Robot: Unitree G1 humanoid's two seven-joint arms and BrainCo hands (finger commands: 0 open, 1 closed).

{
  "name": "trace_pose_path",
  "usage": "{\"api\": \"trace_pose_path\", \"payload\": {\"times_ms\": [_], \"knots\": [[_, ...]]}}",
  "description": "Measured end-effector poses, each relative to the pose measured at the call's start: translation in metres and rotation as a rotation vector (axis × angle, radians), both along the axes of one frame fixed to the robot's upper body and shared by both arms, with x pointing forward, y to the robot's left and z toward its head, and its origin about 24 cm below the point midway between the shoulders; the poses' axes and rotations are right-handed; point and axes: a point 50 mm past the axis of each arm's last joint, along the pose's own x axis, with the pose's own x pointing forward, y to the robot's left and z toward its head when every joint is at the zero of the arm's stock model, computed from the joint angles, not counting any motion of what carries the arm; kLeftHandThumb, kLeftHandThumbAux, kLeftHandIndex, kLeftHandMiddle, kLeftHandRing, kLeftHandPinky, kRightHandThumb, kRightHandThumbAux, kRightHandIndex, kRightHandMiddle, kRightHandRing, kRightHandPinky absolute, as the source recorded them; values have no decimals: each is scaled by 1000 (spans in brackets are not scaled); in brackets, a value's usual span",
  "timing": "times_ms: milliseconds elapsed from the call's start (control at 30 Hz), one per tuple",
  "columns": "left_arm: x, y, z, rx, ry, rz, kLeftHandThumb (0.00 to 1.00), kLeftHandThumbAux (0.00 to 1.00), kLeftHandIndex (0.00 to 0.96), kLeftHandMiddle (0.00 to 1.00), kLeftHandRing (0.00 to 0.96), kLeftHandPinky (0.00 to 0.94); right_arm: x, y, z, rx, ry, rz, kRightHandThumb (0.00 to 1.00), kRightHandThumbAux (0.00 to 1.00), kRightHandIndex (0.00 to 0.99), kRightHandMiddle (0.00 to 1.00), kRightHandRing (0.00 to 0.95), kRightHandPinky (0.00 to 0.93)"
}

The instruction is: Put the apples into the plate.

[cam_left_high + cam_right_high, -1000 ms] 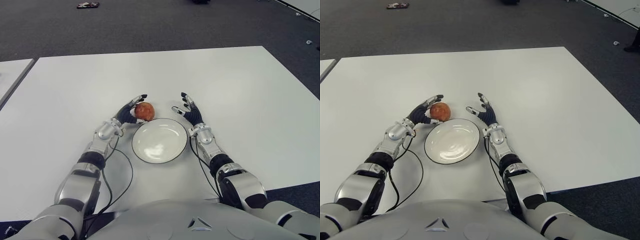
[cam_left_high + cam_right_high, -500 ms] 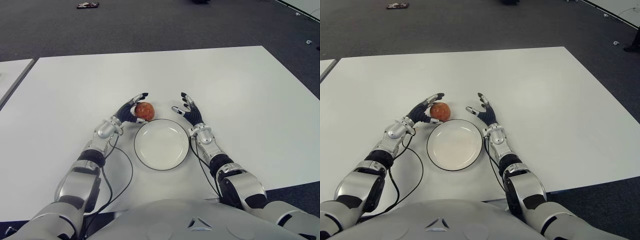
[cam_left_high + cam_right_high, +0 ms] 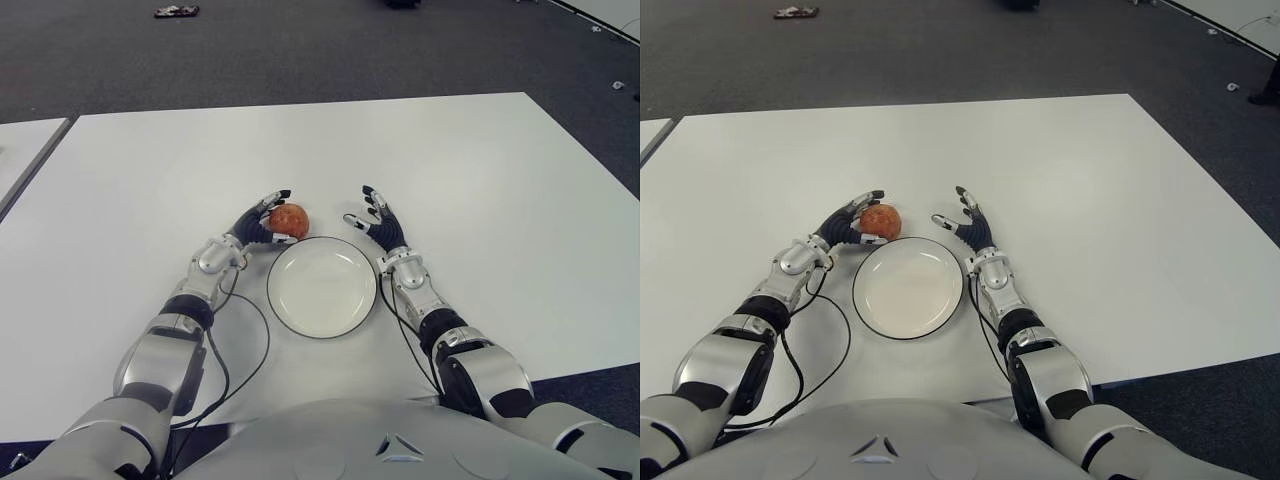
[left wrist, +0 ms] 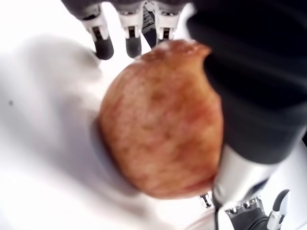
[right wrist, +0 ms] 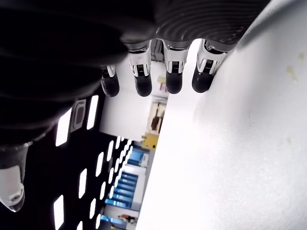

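Beside the round glossy plate [image 3: 322,287], our left hand [image 3: 258,222] is open around the mottled apple [image 3: 288,221] (right hand [image 3: 378,223] spread, holding nothing).

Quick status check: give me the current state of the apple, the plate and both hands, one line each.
apple: on the table just beyond the plate, not in it, with the left hand around it.
plate: flat on the table, holding nothing.
left hand: fingers spread around the apple; not lifted, as far as the left wrist view shows.
right hand: open, fingers spread, holding nothing, beside the plate's far right edge.
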Motion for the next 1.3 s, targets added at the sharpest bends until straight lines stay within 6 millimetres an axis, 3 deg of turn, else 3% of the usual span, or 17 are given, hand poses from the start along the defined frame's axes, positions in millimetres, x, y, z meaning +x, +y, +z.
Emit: {"api": "trace_pose_path", "payload": {"times_ms": [867, 1300], "knots": [[0, 5, 4, -52, -7, -53, 20, 225, 0, 0, 0, 0, 0, 0, 0, 2, -1, -2, 54, 545, 0, 0, 0, 6], [-2, 5, 2, -28, -16, -51, 48, 283, 0, 0, 0, 0, 0, 0, 0, 2, -1, -3, 54, 547, 0, 0, 0, 7]]}}
